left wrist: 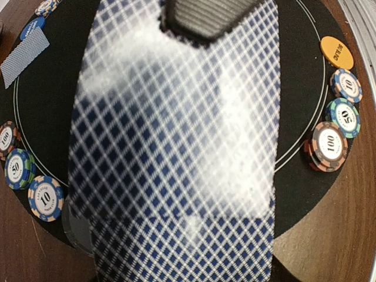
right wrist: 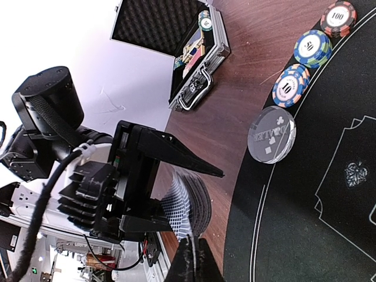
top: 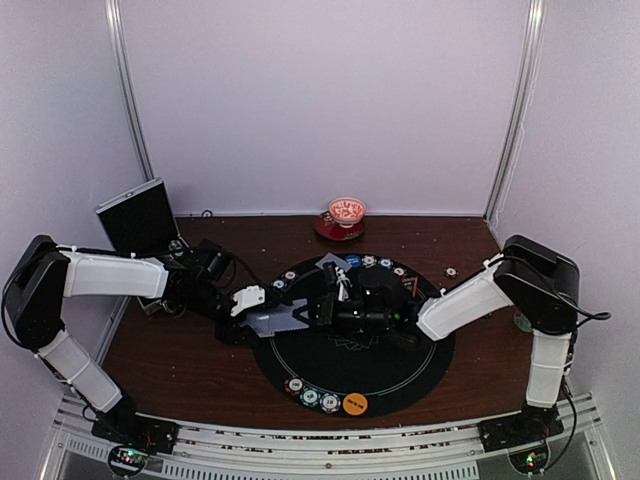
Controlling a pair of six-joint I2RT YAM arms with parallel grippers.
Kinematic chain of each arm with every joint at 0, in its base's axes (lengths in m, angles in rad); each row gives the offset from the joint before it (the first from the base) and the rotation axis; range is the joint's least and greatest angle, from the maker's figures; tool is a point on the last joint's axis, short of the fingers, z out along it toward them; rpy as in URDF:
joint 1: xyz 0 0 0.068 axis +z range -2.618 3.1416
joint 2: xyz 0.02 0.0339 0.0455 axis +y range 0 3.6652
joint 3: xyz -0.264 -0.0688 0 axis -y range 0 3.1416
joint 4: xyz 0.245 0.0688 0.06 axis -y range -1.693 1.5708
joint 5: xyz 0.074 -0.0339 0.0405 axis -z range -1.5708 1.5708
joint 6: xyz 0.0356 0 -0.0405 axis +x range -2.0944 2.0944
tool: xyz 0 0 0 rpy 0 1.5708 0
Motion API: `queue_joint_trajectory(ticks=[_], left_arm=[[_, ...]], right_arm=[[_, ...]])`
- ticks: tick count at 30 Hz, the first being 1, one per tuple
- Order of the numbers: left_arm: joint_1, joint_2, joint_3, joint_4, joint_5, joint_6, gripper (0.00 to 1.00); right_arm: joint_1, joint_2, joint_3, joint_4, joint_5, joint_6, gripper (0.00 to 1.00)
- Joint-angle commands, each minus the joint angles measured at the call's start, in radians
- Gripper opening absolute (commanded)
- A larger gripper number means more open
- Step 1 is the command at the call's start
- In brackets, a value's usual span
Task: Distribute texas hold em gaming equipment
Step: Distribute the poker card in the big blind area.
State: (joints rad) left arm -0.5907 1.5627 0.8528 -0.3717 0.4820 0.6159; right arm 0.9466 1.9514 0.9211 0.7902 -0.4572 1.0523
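A deck of blue-diamond-backed playing cards [left wrist: 176,147] fills the left wrist view. My left gripper [top: 268,317] is shut on this deck over the left rim of the black mat [top: 400,375]. My right gripper [right wrist: 192,248] is shut on the edge of one card of the bowed deck [right wrist: 187,202]. Its fingertip [left wrist: 208,17] lies on the deck's top. Striped chips marked 100 [left wrist: 329,147], 50 [left wrist: 343,117] and 10 [left wrist: 346,85] lie by an orange disc [left wrist: 336,51]. Another 10 [left wrist: 46,198], 50 [left wrist: 19,168] and 100 [left wrist: 6,138] lie opposite. A single card [left wrist: 23,56] rests beside a blue disc [left wrist: 32,28].
A clear dealer button [right wrist: 271,134] lies on the mat's edge near the chips. An open metal case [top: 138,215] with chips inside stands at the back left. A red-and-white bowl [top: 347,212] sits on its saucer at the back centre.
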Motion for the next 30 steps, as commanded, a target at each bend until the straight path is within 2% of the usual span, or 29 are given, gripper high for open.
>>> queue_joint_trajectory(ticks=[1,8,14,22,30], left_arm=[[0.006,-0.019,0.005,0.01,0.003,0.005,0.57],[0.005,-0.021,0.005,0.01,0.003,0.005,0.57],[0.005,-0.02,0.003,0.01,0.003,0.007,0.57],[0.005,-0.024,0.0,0.011,0.001,0.005,0.57],[0.006,-0.023,0.002,0.013,0.0,0.005,0.57]], right_arm=[[-0.015,-0.063,-0.028,0.035,-0.006,0.003,0.0],[-0.036,-0.121,-0.096,0.039,0.006,0.003,0.0],[-0.052,-0.273,-0.287,0.038,0.1,0.017,0.0],[-0.029,-0.636,-0.694,0.011,0.369,0.112,0.0],[0.143,-1.074,-0.93,-0.262,0.671,0.257,0.0]])
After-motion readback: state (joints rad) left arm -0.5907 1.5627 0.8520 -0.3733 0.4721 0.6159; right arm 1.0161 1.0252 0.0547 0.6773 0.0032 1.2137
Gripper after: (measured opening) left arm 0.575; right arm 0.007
